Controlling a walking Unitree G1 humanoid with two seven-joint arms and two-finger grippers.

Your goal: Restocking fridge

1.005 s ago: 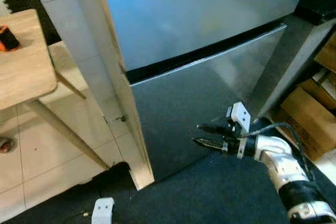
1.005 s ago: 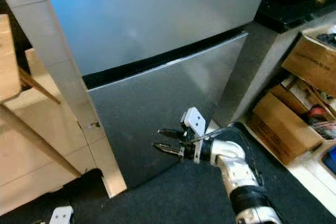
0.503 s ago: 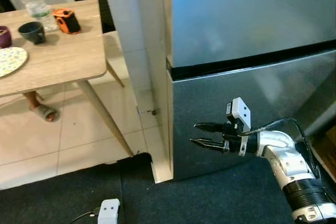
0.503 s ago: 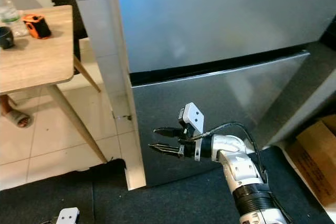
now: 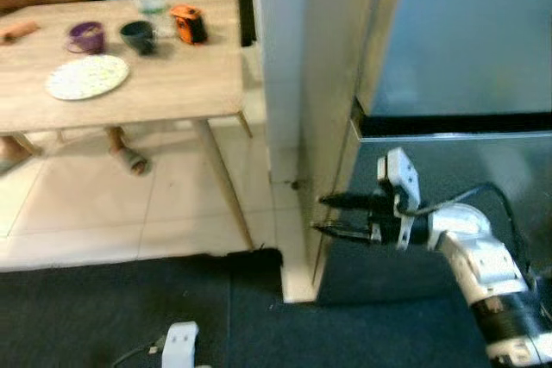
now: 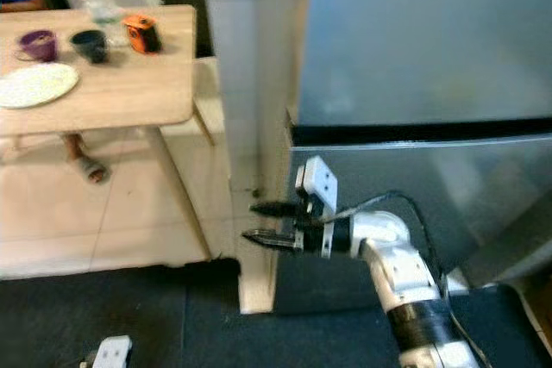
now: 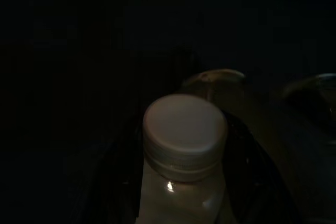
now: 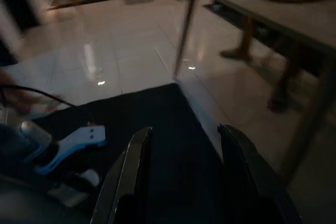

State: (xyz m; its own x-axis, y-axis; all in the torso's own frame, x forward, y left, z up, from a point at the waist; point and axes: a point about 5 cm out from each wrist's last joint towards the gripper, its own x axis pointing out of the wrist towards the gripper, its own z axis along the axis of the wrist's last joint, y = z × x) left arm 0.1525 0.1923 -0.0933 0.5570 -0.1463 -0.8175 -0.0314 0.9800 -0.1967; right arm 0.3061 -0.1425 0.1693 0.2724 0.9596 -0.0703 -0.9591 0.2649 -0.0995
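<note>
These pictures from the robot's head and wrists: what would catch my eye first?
A silver arm reaches out with its right gripper, two black fingers apart, at the left edge of a big steel fridge. To the left stands a wooden table with a plate and cups. In the dark left wrist view, the left gripper carries a white-capped bottle.

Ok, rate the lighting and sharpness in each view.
Left and right eye views: evenly lit, slightly soft, glare on the fridge. Left wrist view: nearly black, with a white-capped bottle faintly visible. Right wrist view: dim, the end effector's fingers fairly sharp, the room behind blurred, light reflecting off the floor tiles.
</note>
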